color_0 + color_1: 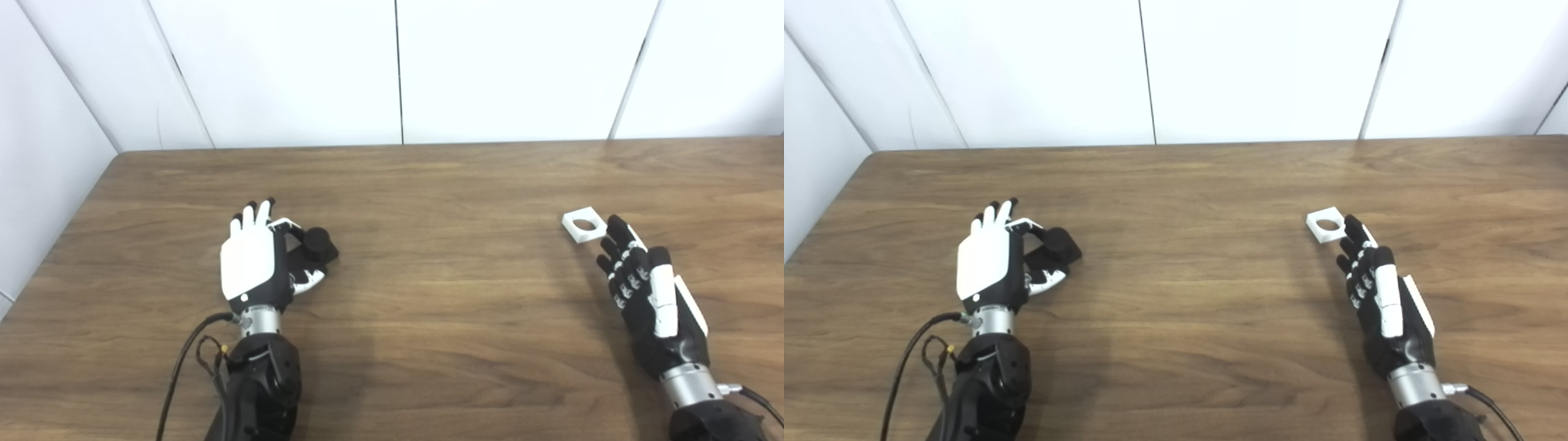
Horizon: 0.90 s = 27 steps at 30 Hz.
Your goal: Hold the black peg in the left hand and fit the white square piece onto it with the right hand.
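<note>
The black peg (319,242) is just over the wooden table (429,294), left of centre. My left hand (254,260) holds it with its white back facing me; the peg sits between a curled finger and the thumb. The white square piece (584,224), with a round hole in it, lies flat on the table at the right. My right hand (643,288) is held well above the table just in front of it, open, fingers stretched out, the fingertips (614,223) seen next to the piece's near right edge.
White wall panels (398,67) stand along the table's far edge. The table's left edge (55,245) runs diagonally well to the left of the left arm. Cables (184,361) hang from the left forearm.
</note>
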Motion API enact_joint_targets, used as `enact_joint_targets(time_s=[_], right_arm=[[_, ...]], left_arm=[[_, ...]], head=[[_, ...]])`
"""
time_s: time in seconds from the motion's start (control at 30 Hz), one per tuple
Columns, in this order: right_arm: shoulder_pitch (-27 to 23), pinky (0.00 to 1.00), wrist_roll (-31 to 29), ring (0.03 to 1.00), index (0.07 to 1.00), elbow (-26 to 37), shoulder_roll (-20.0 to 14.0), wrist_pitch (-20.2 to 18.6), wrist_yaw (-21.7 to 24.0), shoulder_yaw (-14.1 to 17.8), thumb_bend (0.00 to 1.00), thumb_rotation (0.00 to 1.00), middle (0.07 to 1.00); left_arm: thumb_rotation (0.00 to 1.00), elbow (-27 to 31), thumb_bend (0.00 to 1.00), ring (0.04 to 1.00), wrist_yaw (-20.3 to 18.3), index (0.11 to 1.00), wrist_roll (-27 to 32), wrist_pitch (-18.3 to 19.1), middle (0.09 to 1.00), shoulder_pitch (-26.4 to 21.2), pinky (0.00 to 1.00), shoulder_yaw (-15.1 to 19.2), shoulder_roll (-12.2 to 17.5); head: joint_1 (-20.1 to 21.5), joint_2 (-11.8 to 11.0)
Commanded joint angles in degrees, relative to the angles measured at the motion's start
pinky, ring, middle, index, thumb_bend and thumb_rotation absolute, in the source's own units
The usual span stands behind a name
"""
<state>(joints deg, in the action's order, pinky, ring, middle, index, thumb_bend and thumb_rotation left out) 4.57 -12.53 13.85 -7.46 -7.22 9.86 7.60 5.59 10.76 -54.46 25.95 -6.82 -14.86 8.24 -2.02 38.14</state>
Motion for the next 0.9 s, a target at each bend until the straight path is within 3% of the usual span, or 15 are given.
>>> enact_joint_targets(time_s=[0.0,0.37,0.87], right_arm=[[1.53,1.00,-0.17,1.000,0.950,2.39,-0.68,0.67,0.03,-0.25,0.65,0.99,1.000],[1.16,1.00,-0.12,1.000,0.958,2.63,-1.09,-0.07,0.40,-0.56,0.66,1.00,1.000],[0.84,1.00,0.21,1.000,0.945,3.05,-0.70,-0.75,-0.03,-0.87,0.68,0.98,1.000]], left_arm=[[0.09,2.47,0.51,1.000,-2.21,0.494,-0.98,-0.66,0.958,0.63,1.00,-1.68,-0.55],[0.09,9.40,0.50,1.000,-8.83,0.495,-1.66,-0.05,0.950,4.84,1.00,-5.21,-3.37],[0.08,12.83,0.51,1.000,-11.09,0.495,-3.49,-3.56,0.951,10.45,1.00,-11.11,-5.20]], head=[[0.00,0.13],[0.21,0.09],[1.14,0.33]])
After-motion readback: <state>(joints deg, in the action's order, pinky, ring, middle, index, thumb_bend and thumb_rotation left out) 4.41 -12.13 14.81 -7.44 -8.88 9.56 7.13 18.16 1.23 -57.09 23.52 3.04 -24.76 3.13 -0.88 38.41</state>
